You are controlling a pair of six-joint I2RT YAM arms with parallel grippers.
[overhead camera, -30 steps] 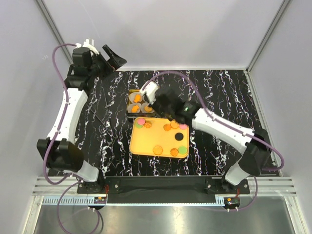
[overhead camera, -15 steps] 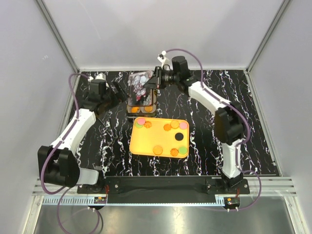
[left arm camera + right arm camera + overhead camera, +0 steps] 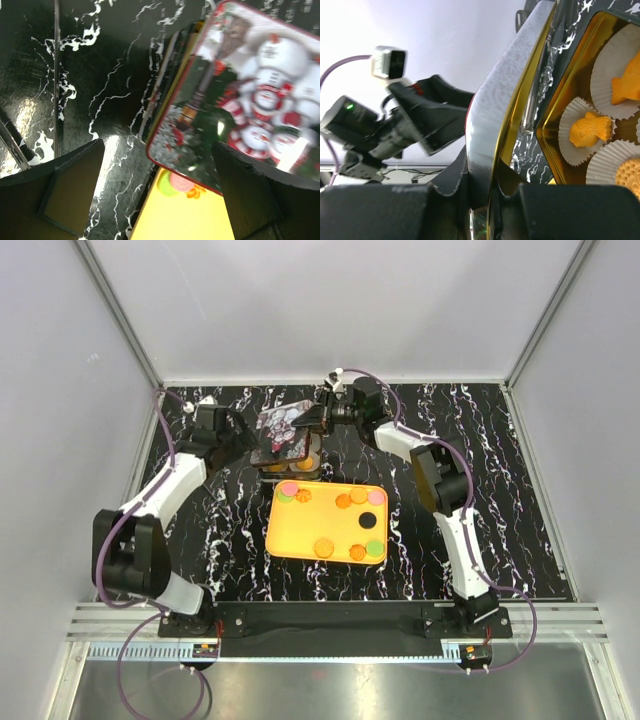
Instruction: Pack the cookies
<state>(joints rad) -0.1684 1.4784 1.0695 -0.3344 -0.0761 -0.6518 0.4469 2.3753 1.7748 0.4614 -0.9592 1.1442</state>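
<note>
Black marbled surface (image 3: 480, 500): most cookies (image 3: 324, 546) loose on yellow tray (image 3: 290, 538), a few in tin (image 3: 292, 466). Right claw (image 3: 482, 200) clamped on lid (image 3: 283, 426), tilted above tin. Left claw (image 3: 243, 437) wide apart. Looks mostly unpacked.

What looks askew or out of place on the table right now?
The snowman tin lid hangs tilted over the open tin. The right gripper pinches it at its edge, so it is not seated. Several cookies lie loose on the yellow tray, unpacked.
</note>
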